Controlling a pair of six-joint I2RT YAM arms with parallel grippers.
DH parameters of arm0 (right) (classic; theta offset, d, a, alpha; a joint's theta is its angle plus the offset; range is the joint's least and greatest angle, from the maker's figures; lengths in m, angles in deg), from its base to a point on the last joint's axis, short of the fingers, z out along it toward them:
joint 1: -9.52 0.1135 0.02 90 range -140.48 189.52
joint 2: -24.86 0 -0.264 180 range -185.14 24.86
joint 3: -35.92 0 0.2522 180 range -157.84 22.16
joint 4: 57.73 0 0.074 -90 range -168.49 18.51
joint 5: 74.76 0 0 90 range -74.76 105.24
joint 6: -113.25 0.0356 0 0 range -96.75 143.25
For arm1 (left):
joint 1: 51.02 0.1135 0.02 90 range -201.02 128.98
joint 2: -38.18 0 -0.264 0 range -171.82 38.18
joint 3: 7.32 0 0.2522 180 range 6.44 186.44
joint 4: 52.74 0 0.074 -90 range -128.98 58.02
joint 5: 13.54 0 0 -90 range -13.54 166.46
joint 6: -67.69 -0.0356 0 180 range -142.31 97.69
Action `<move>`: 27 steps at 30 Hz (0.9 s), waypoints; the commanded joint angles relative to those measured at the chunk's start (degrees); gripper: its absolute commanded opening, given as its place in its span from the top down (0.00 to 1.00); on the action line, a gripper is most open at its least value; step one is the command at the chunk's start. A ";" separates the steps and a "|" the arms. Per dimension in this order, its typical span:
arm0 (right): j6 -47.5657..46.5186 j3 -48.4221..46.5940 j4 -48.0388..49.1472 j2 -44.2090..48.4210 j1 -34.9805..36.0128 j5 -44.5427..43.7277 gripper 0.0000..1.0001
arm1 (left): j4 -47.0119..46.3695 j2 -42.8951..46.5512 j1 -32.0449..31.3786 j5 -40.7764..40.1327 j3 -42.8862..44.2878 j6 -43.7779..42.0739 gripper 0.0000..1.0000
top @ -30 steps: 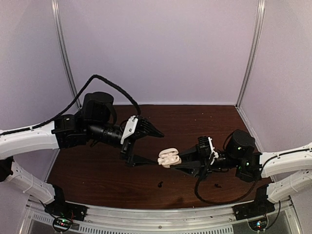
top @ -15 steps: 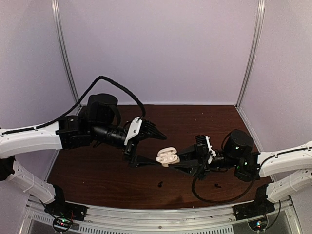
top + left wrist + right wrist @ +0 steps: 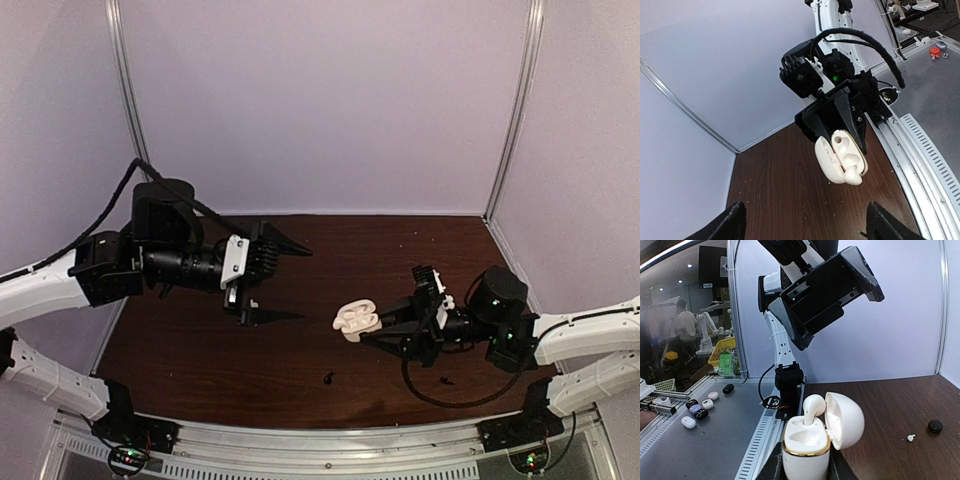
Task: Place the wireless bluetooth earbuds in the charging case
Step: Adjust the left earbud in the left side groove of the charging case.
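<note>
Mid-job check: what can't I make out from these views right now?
Right wrist view: the charging case rim hides its second slot; two white earbuds show.
Top view: two dark specks, maybe black buds, too small to confirm.
Left wrist view: left pincer mostly cut off by the bottom edge.
Right wrist view: right pincer tips hidden behind the case.

Lid-up white charging case [image 3: 355, 318] between the fingers of the right gripper [image 3: 366, 328], left gripper [image 3: 304, 284] agape, apart.
</note>
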 commanded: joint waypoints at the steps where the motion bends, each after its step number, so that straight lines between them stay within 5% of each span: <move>1: 4.70 0.50 3.42 0.78 -1.07 3.54 1.00 | 2.22 1.38 -2.51 -2.43 -0.71 -6.58 0.18; 15: 10.00 -3.63 1.88 -3.94 -1.47 12.89 1.00 | 6.68 -1.62 -13.67 -12.29 1.29 -19.33 0.29; 20: 10.40 -4.74 0.99 -4.61 -1.46 13.76 1.00 | 7.88 -3.32 -15.94 -14.31 1.53 -22.12 0.48; 27: 10.79 -5.48 0.96 -5.76 -1.51 14.73 1.00 | 7.86 -4.00 -16.75 -16.78 1.76 -23.64 0.58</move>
